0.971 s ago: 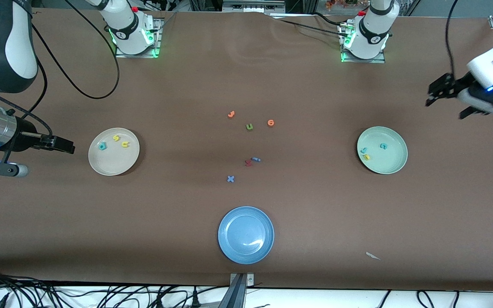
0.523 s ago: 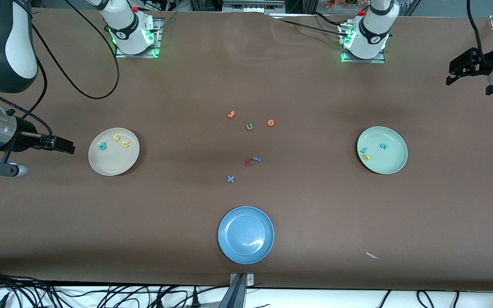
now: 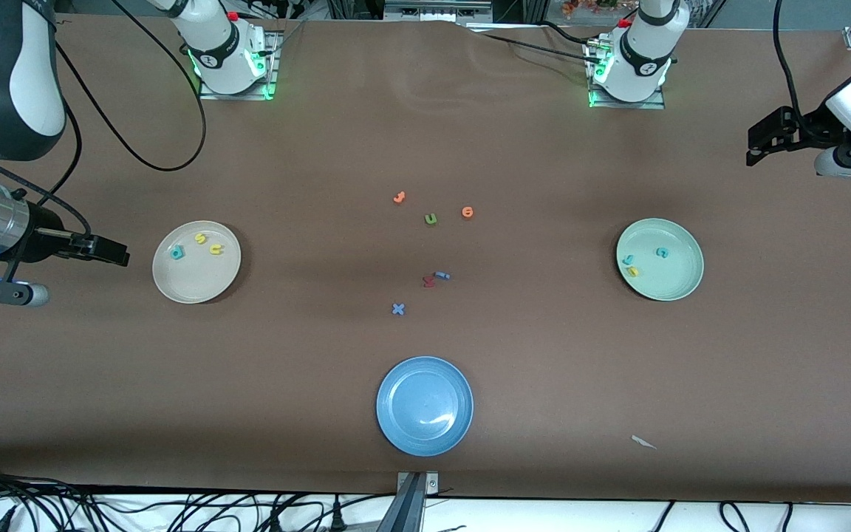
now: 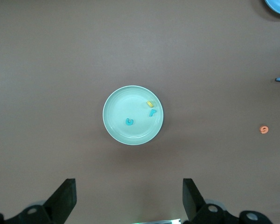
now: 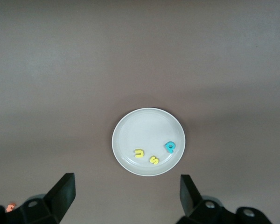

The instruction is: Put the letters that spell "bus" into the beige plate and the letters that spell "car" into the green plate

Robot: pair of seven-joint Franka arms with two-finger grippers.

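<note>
1. The beige plate sits toward the right arm's end of the table and holds the teal "b", yellow "s" and yellow "u".
2. The green plate, toward the left arm's end, holds the teal "c", hooked "r" and yellow "a".
3. The left gripper hangs high over the table edge at its own end, jaws spread wide, holding nothing.
4. The right gripper hovers beside the beige plate, jaws wide and empty.
5. Stray letters lie mid-table; a blue plate sits near the front edge.
</note>
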